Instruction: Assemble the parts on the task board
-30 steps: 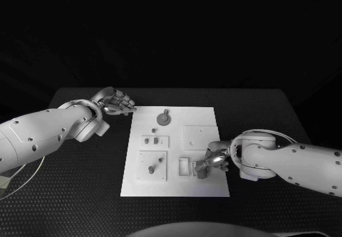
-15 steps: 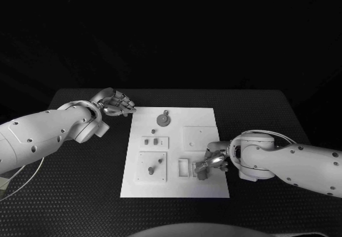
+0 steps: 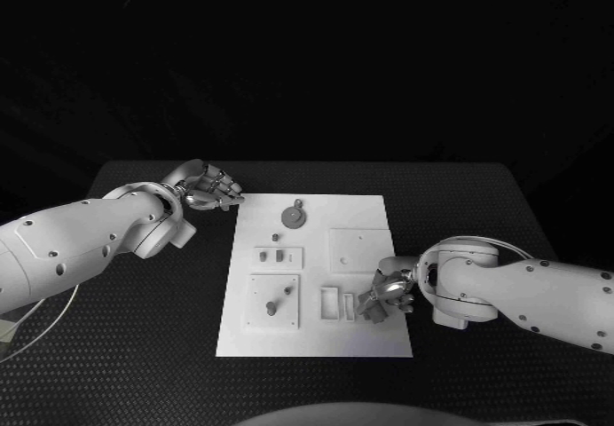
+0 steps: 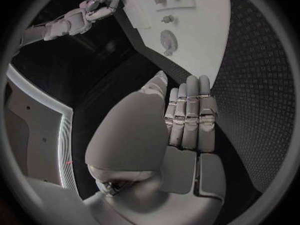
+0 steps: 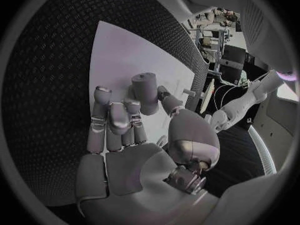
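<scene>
**Right hand drifts right along the board's near edge**

Shifting a little to the right and nearer since a second ago, the right hand (image 3: 388, 295) now sits at the near right part of the task board (image 3: 365, 206), just right of the small open frame (image 3: 332, 303) it was touching before. Its fingers are curled around a short grey cylinder (image 5: 145, 92) — the right wrist view shows that part upright between the fingertips, above the white plate. The move reads as small adjusting rather than a placement; my judgement is that the part has yet to be seated.

Meanwhile the left hand (image 3: 205, 188) has hardly moved — it hovers off the board's far left corner over the black table (image 3: 153, 302), fingers pressed together side by side and holding nothing.

On the board, the round disc (image 3: 295, 215) at the far middle and the small pegs (image 3: 271, 255) in the left blocks lie unchanged.
</scene>
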{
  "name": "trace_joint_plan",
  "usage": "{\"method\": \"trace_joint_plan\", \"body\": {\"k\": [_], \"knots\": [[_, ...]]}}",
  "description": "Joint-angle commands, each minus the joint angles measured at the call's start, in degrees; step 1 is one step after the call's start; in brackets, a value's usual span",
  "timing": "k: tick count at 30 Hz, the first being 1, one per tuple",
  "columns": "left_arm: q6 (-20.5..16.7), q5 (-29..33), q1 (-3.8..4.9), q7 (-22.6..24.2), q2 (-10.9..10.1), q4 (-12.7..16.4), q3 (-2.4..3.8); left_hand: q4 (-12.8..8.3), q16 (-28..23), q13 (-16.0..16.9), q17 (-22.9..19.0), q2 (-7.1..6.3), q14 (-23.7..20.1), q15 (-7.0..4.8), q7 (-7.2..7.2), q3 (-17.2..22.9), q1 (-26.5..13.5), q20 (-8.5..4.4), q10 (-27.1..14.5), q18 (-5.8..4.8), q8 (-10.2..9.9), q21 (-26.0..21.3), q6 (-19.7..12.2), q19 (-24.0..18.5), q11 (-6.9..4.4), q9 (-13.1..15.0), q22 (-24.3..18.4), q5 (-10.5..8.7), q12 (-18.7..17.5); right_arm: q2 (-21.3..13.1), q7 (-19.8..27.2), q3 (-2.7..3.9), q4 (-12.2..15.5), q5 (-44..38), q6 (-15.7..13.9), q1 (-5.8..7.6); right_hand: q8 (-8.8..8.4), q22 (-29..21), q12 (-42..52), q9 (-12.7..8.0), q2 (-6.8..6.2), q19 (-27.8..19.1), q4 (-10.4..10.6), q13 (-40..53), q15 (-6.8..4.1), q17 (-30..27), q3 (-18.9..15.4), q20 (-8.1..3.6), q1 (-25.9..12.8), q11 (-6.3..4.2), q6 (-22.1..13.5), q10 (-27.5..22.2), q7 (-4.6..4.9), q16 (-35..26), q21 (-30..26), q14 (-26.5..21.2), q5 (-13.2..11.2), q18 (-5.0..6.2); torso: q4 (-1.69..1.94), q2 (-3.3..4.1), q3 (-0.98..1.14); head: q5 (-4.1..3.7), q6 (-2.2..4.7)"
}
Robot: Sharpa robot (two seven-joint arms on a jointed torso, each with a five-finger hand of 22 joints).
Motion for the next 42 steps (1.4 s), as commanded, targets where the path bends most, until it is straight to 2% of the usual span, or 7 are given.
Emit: {"method": "trace_joint_plan", "body": {"k": [1, 11, 21, 25, 28, 36, 42], "knots": [[0.2, 0.3, 0.03, 0.3, 0.0, 0.2, 0.02, 0.1, -0.4, -0.1, 0.1, -0.09, 0.3, -0.07, -0.18, 0.4, -0.6, -0.01, -0.4, 0.63, -0.3, 0.4, -0.2, 0.4, -0.05, 0.0, -0.1, 0.04, 0.3, -0.2, -0.6, -0.24, -0.1, 1.3, 0.6, -0.27, -0.15, 1.1, -0.3, 0.0, 1.0, -0.2, -0.8, 0.1, 0.44, -0.1, 0.1, 0.27, 0.0, 0.31, 0.1, 0.0, 0.05, 0.1, 0.3, 0.1, 0.3, 0.66, 0.02, 0.01, 0.02, -0.01, 0.06], [0.2, 0.3, 0.03, 0.2, -0.1, 0.2, 0.02, 0.1, -0.4, -0.1, 0.1, -0.09, 0.3, -0.07, -0.17, 0.4, -0.6, -0.02, -0.4, 0.63, -0.3, 0.4, -0.2, 0.4, -0.05, 0.0, -0.1, 0.05, 0.3, -2.1, -0.4, -0.22, 2.0, 1.3, -0.1, -0.2, -0.09, 1.1, -0.4, 0.1, 0.65, -0.1, -0.9, 0.0, 0.38, -0.2, 0.1, 0.37, -1.3, 0.24, 0.5, 0.1, -0.03, 0.1, 0.2, 0.1, 0.3, 0.66, -0.02, 0.01, 0.04, 0.21, 0.21], [0.3, 0.3, 0.03, 0.1, 0.0, 0.2, 0.02, 0.2, -0.5, -0.1, 0.2, 0.0, 0.4, -0.07, -0.16, 0.5, -0.7, -0.01, -0.4, 0.63, -0.3, 0.4, -0.2, 0.4, -0.04, 0.0, -0.1, 0.07, 0.3, -3.0, -0.4, -0.01, 4.7, 1.2, -3.0, 2.58, -0.05, 1.0, -0.4, 0.2, 0.11, 0.2, 0.4, 0.0, 0.19, -0.3, 0.7, 0.26, -3.1, 0.05, 1.0, 0.3, -0.26, 0.1, 0.1, 0.2, 0.3, 0.66, 0.01, 0.0, 0.01, 0.22, 0.46], [0.4, 0.3, 0.03, 0.1, 0.0, 0.1, 0.02, 0.2, -0.6, -0.1, 0.3, 0.05, 0.4, -0.06, -0.13, 0.6, -1.0, 0.0, -0.4, 0.61, -0.3, 0.4, -0.3, 0.4, -0.03, 0.0, -0.1, 0.07, 0.3, -2.2, -0.5, 0.14, 5.4, 1.5, -5.6, 3.41, -0.04, 1.0, -0.4, 0.3, -1.06, 0.2, 2.2, 0.0, 0.12, -0.3, 1.0, 0.23, -4.7, -0.05, 1.3, 0.4, -0.35, 0.2, 0.0, 0.2, 0.4, 0.64, -0.01, 0.02, 0.03, 0.44, 0.75], [0.5, 0.3, 0.03, 0.0, 0.1, 0.1, 0.02, 0.2, -0.6, -0.1, 0.4, 0.1, 0.4, -0.06, -0.1, 0.6, -1.2, 0.0, -0.5, 0.61, -0.4, 0.4, -0.3, 0.4, -0.02, 0.0, -0.1, 0.07, 0.3, -0.9, -0.4, 0.15, 5.0, 2.7, -6.3, 3.72, 0.01, 1.0, -0.3, 0.3, -2.04, 0.4, 4.0, 0.1, -0.08, -0.3, 2.1, -0.01, -5.3, -0.24, 1.6, 0.6, -0.51, 0.3, 0.1, 0.2, 0.3, 0.66, 0.04, 0.03, 0.02, 0.29, 0.77], [0.8, 0.3, 0.03, -0.1, 0.5, 0.1, 0.02, 0.2, -0.8, -0.2, 0.5, 0.14, 0.4, -0.05, -0.1, 0.7, -1.4, 0.0, -0.5, 0.61, -0.4, 0.4, -0.3, 0.3, -0.02, 0.0, -0.1, 0.07, 0.3, 3.2, -0.4, 0.14, 1.4, 4.4, -5.0, 3.72, -0.02, 1.1, -0.3, 0.4, -1.65, 0.3, 5.5, 0.3, -0.15, -0.3, 2.6, -0.05, -6.1, -0.31, 1.8, 0.5, -0.57, 0.4, 0.1, 0.2, 0.3, 0.66, 0.13, 0.01, -0.08, 0.38, 1.0], [0.8, 0.3, 0.04, -0.3, 0.4, 0.1, 0.02, 0.2, -0.9, -0.2, 0.5, 0.16, 0.4, -0.04, -0.1, 0.8, -1.6, 0.0, -0.6, 0.61, -0.4, 0.4, -0.3, 0.3, -0.01, 0.0, -0.1, 0.07, 0.3, 5.3, -0.5, -0.18, 0.1, 4.9, -3.7, 3.62, -0.07, 1.2, -0.3, 0.5, -1.39, 0.2, 6.6, 0.4, -0.17, -0.3, 2.9, -0.06, -6.8, -0.33, 1.8, 0.5, -0.6, 0.4, 0.1, 0.1, 0.2, 0.66, 0.01, 0.03, -0.03, 0.63, 1.04]]}}
